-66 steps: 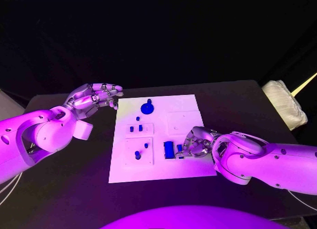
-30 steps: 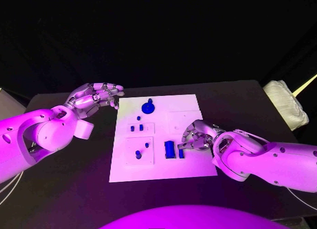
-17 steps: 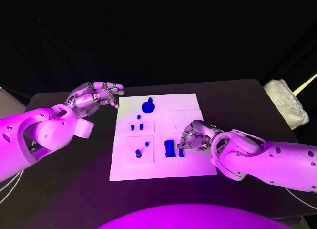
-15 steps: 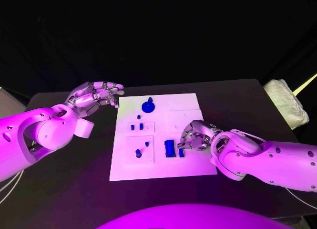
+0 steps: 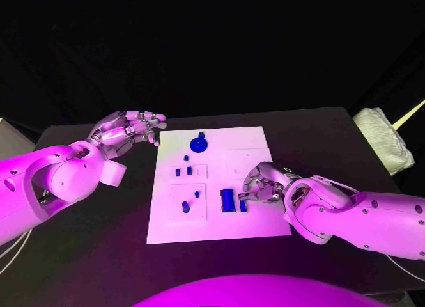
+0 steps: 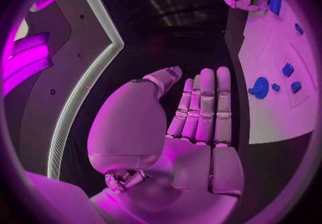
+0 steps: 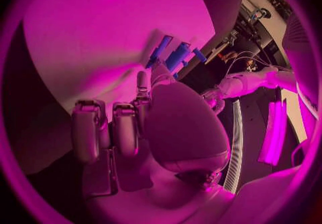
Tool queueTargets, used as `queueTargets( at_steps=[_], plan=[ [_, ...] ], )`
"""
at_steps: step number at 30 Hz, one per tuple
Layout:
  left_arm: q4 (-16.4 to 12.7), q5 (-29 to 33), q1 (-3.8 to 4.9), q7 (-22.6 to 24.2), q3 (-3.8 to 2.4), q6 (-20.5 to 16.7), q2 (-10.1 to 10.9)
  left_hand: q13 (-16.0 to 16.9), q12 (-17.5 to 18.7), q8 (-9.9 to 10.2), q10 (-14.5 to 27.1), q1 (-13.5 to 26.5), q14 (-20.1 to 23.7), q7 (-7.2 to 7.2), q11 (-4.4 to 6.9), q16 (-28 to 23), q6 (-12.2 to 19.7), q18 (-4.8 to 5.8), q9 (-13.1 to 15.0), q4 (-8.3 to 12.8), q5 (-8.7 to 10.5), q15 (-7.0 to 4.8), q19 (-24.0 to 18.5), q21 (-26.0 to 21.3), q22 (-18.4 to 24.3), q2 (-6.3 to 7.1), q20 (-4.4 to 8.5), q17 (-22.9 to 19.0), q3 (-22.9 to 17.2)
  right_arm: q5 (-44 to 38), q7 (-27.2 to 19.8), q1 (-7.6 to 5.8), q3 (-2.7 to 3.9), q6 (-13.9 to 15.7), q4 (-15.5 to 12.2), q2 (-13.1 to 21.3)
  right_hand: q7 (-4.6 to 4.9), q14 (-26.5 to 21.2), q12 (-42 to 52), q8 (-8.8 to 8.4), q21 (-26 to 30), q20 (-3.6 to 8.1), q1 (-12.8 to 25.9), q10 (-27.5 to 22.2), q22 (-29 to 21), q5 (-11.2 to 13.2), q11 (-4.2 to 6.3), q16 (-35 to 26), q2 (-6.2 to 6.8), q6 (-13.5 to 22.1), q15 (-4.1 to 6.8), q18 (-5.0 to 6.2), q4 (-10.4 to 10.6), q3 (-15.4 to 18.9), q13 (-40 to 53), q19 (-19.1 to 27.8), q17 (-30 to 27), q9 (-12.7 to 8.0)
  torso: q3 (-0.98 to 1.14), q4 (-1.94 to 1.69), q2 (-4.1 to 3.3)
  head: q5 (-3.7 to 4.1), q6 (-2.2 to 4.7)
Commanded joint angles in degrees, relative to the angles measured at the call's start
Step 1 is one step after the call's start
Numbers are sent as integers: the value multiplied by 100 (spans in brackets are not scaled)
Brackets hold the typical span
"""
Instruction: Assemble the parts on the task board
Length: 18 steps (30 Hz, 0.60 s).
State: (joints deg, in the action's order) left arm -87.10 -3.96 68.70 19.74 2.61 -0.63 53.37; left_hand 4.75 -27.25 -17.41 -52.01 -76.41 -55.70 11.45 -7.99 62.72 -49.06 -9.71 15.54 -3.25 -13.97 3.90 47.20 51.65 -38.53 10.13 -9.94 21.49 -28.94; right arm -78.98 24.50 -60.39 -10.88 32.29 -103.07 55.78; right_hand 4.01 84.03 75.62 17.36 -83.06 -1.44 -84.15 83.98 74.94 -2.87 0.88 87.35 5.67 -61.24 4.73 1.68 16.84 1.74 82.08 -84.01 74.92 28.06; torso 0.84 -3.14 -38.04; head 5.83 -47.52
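Observation:
The white task board (image 5: pixel 254 137) lies mid-table with several blue parts on it: a round knob (image 5: pixel 197 144) at the far end, small pegs (image 5: pixel 183 171) in a square, a tall block (image 5: pixel 227 199) near the front. My right hand (image 5: pixel 263 185) is held above the board's right side, and its thumb and a finger pinch a narrow blue piece (image 5: pixel 241 204) beside the tall block; the right wrist view shows that piece (image 7: pixel 160 50) at the fingertips. My left hand (image 5: pixel 126 130) hovers off the board's far left corner, its fingers (image 6: pixel 203 103) straight and holding nothing.
A folded white cloth (image 5: pixel 383 137) lies at the table's right edge. A pale box (image 5: pixel 0 135) stands beyond the left edge. Bare black table (image 5: pixel 92 256) runs along the board's left and front.
My right hand stays at the narrow blue piece and has shifted only slightly over it. The left hand has not moved.

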Motion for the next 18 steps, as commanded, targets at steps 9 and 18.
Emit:
queueTargets(
  at_steps=[9,18],
  plan=[
    [111,88,2,158,8,-98,-56,-13,-25,-19,49,27,-31,-13,0,-17,15,-79,-12,-42,12,14,49,-51,19,-5,12,-12,22,2394,-2660,-281,31,649,302,104,196,380,-670,-285,940,-139,173,-137,1105,-27,-210,-245,-16,497,-186,114,-44,78,-194,-252,542,-97,-31,35,72,33,129],
    [470,313,-9,576,49,-782,-266,-64,-33,-41,91,-55,879,3,-66,-962,39,-28,-19,-156,10,182,-514,-862,441,39,-155,-467,6,4973,-4251,-626,108,330,1460,-363,369,-566,-4225,-411,5562,-322,-309,-1899,-436,-63,-364,-2061,-222,757,-341,773,-57,-25,-2260,1045,-1725,-107,-105,85,228,13,312]
  ],
)
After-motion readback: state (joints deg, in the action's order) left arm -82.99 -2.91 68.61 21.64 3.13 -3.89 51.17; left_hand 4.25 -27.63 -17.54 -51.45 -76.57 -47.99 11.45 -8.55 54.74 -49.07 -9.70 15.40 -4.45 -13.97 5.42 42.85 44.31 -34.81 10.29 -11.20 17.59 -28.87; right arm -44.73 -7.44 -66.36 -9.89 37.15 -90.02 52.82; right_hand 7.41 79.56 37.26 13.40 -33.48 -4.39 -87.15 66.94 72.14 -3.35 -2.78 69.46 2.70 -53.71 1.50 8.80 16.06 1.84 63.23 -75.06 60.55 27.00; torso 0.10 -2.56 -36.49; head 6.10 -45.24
